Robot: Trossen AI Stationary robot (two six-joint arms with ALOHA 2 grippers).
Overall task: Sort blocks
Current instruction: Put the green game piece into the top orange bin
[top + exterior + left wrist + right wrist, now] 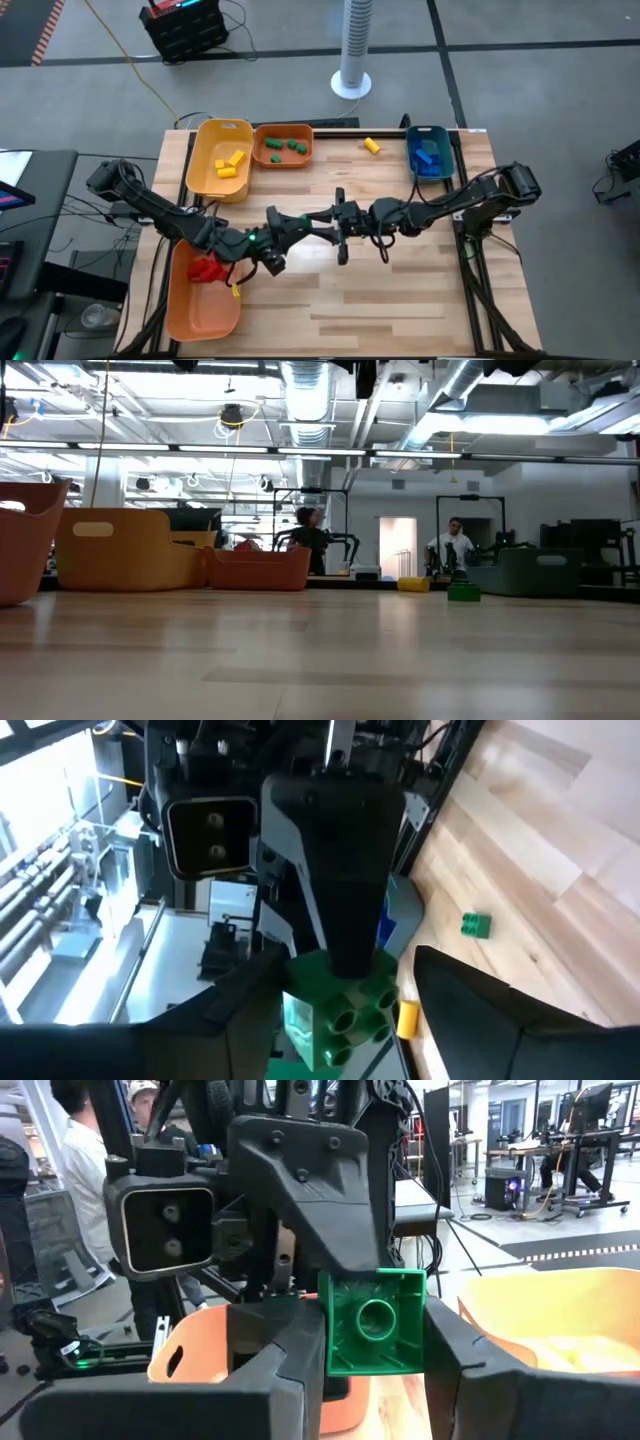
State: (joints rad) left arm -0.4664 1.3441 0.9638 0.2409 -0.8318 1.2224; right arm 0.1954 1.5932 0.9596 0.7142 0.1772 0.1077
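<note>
Two arms meet above the middle of the table [400,310], wrist to wrist, with one green block [375,1323] between them. The right pincer [372,1342] is clenched on this block, one finger against each side, and holds it clear of the table. The left pincer [345,998] faces it with its fingers spread to either side of the same block; a gap shows at one finger, so it has no grip. A second green block [476,925] lies loose on the table, well apart from both pincers. One yellow block [371,146] lies loose near the far edge, between the small orange bin [283,157] and the blue bin [430,135]. The small orange bin holds several green blocks [285,148], the yellow bin [205,165] beside it holds yellow blocks [231,163], and the blue bin holds blue blocks [428,158]. A larger orange bin [200,305] at the near left edge holds red blocks [205,269]. In the low view, two people stand in the room far behind the table.
</note>
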